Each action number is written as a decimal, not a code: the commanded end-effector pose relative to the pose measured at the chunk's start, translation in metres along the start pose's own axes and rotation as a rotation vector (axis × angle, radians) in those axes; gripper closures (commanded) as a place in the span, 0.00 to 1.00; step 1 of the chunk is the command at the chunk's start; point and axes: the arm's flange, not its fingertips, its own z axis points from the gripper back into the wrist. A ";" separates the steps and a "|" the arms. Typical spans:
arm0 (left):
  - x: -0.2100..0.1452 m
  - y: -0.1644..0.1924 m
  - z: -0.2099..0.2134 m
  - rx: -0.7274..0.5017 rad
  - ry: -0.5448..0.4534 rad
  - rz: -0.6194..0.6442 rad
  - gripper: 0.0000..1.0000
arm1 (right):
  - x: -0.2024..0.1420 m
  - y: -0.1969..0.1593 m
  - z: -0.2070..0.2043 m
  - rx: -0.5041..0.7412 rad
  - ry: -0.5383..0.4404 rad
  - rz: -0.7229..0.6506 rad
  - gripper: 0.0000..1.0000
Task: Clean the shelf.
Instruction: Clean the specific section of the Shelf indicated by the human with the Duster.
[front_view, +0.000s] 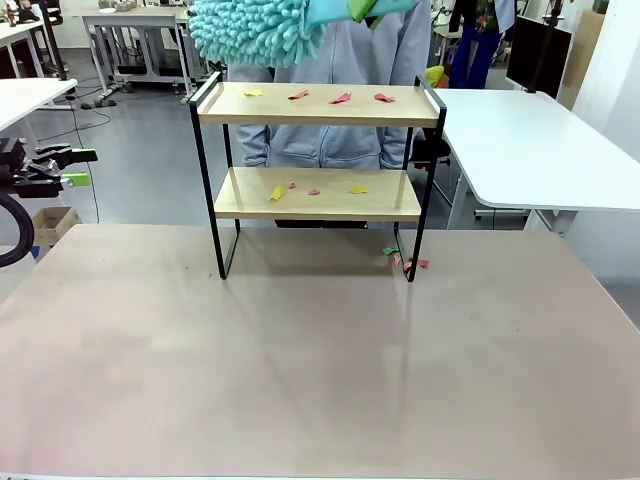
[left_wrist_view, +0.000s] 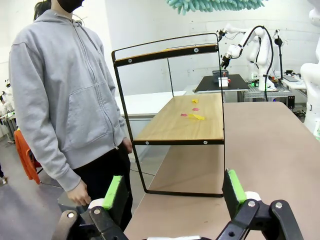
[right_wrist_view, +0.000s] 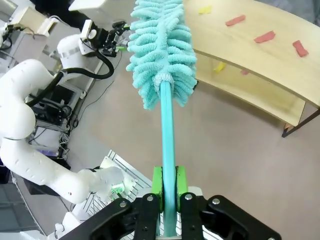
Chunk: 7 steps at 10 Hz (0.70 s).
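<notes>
Just off the desk's (front_view: 300, 380) far-left corner, the left gripper (left_wrist_view: 173, 192) spreads green-padded jaws wide, empty. A shaggy teal duster (front_view: 250, 30) hangs above the shelf (front_view: 320, 117), two pale wooden boards in a thin black frame at the middle of the desk's far edge, both strewn with paper scraps (front_view: 340, 97). The right gripper (right_wrist_view: 169, 181) clamps the smooth handle (right_wrist_view: 167, 125). A person in grey (front_view: 330, 60) stands behind.

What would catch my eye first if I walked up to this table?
A fluffy teal duster hovers above the top left corner of the shelf, its handle clamped in the right gripper. The shelf, at the table's far side, has red and yellow scraps scattered on both boards, and a person in a grey hoodie stands behind it.
</notes>
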 end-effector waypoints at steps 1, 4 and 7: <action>0.003 -0.001 -0.001 -0.004 0.002 -0.006 0.00 | -0.004 -0.007 0.002 0.000 -0.005 0.027 0.86; 0.003 -0.001 -0.001 -0.004 0.002 -0.006 0.00 | 0.051 0.046 -0.020 -0.156 -0.042 -0.072 0.86; 0.003 -0.001 -0.001 -0.004 0.002 -0.006 0.00 | 0.100 0.107 -0.063 -0.262 -0.083 -0.165 0.86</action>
